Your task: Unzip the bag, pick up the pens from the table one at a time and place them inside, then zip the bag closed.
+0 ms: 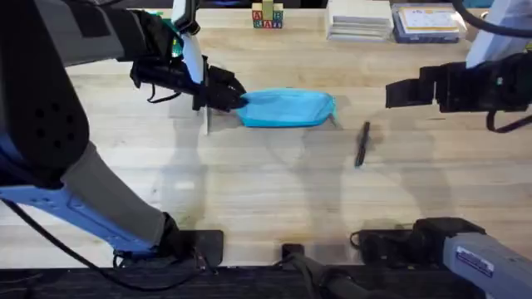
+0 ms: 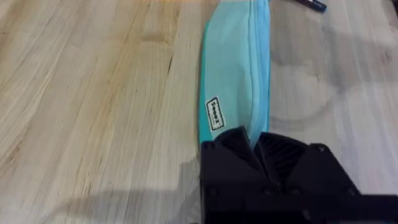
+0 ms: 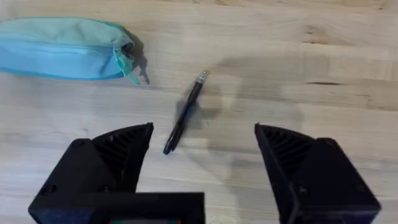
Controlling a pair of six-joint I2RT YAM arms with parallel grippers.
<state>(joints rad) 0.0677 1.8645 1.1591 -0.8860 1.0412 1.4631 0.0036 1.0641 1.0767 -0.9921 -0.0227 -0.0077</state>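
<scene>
One pen (image 1: 362, 144) lies loose on the table (image 1: 266, 208), right of centre in the overhead frame, just past the zipper-pull end of the bag (image 1: 287, 108). Bag's lying flat mid-frame, looks zipped. Left pincer (image 1: 237, 98) is clenched on the bag's left end. Right pincer (image 1: 391, 93) hangs at the upper right, fingers spread wide, grasping nothing

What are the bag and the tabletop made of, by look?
Bag: soft matte woven fabric, likely; it sags and creases, with a sewn label. Table: light wood planks with visible grain and a slight sheen, possibly sealed.
</scene>
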